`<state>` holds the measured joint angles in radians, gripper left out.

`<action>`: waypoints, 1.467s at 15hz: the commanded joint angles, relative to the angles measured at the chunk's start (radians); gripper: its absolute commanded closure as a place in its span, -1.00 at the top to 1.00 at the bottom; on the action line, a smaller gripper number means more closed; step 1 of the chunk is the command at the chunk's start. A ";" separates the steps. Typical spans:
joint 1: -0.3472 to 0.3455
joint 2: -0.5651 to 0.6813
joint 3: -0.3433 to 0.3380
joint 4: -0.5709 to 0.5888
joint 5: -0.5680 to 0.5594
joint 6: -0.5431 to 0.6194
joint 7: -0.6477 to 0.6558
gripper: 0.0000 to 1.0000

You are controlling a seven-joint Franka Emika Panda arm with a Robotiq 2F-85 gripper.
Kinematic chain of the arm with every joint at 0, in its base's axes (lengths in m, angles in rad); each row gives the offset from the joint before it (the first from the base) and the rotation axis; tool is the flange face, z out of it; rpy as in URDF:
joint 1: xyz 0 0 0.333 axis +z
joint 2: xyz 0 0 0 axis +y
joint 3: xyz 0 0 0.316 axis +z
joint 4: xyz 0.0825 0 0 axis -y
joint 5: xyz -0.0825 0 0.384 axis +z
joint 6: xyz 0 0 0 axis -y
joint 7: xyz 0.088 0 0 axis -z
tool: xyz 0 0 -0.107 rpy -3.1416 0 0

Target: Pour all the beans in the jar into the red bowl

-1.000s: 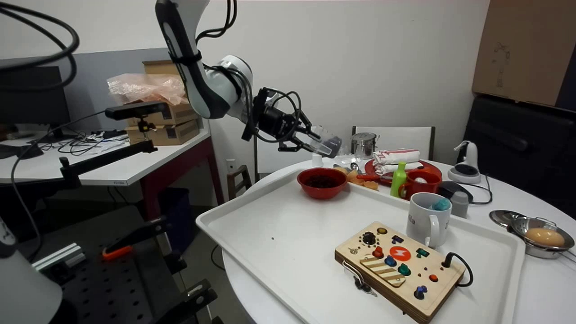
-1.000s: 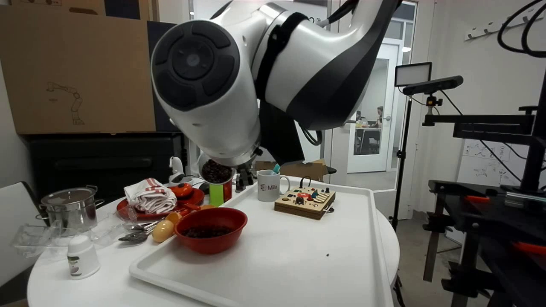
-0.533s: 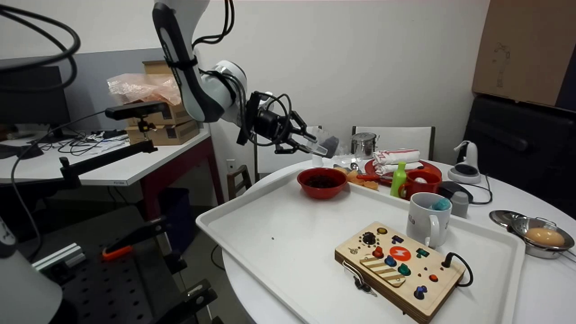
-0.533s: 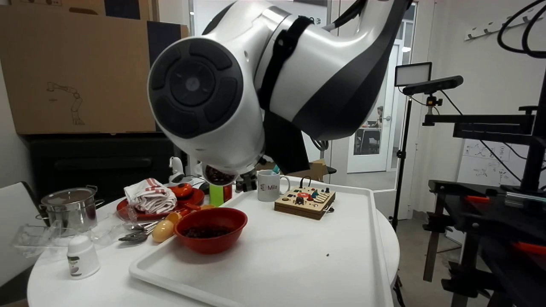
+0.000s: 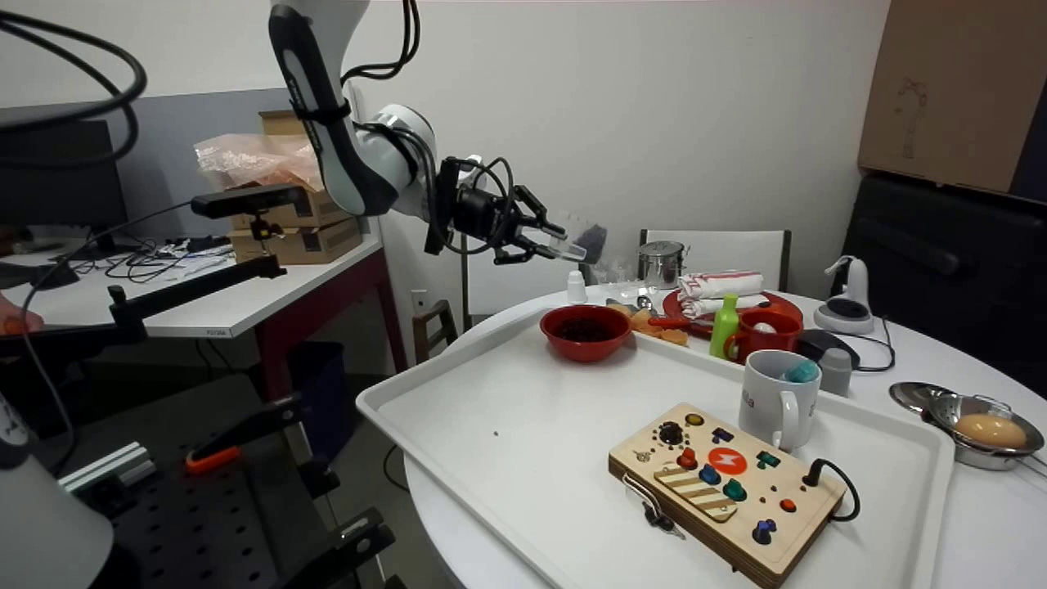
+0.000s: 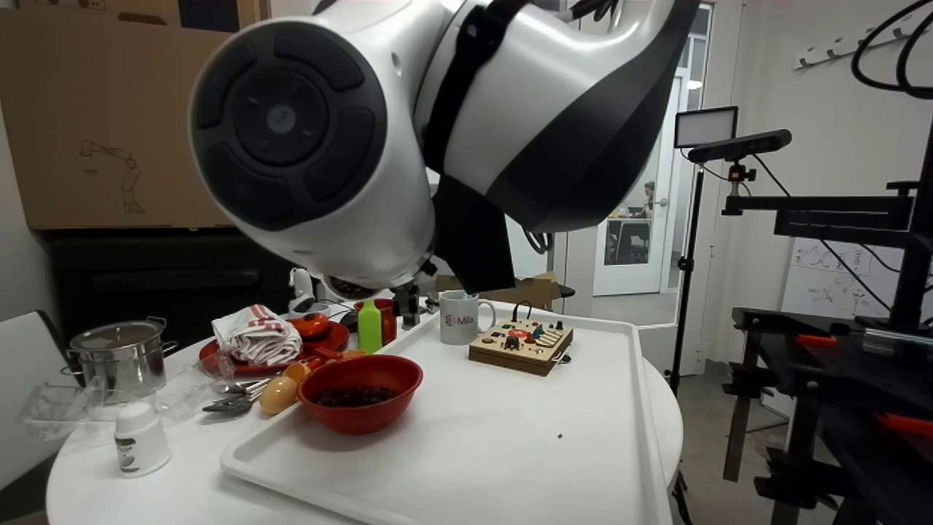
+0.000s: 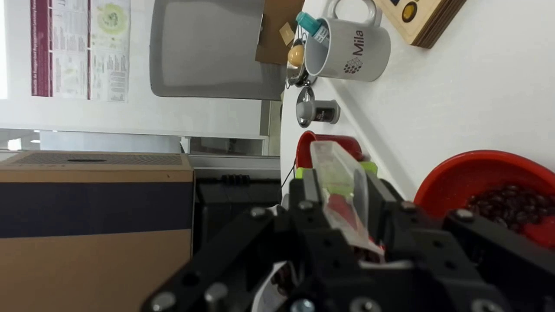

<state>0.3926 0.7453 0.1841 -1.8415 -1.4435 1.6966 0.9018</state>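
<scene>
My jaws pinch the clear jar (image 5: 588, 239), maybe by its handle (image 7: 334, 177) | jar is beside them | likely hard, slippery, heavy with beans (image 6: 350, 289); best held mid-handle | red bowl (image 5: 585, 352) lower than my jaws

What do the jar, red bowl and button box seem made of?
Jar: clear, likely plastic, possibly glass; dark beans show through it. Red bowl: smooth, perhaps plastic or ceramic; even colour, soft sheen. Button box: matt, probably plywood; striped layers along its edge.
</scene>
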 commanded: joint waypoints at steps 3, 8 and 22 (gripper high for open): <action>0.076 0.066 0.045 0.124 0.054 -0.184 0.031 -0.86; 0.140 0.120 0.072 0.217 0.111 -0.309 0.017 -0.86; 0.107 0.279 0.006 0.474 0.273 -0.270 -0.014 -0.86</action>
<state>0.4949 0.9753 0.2066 -1.4383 -1.1993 1.4397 0.9191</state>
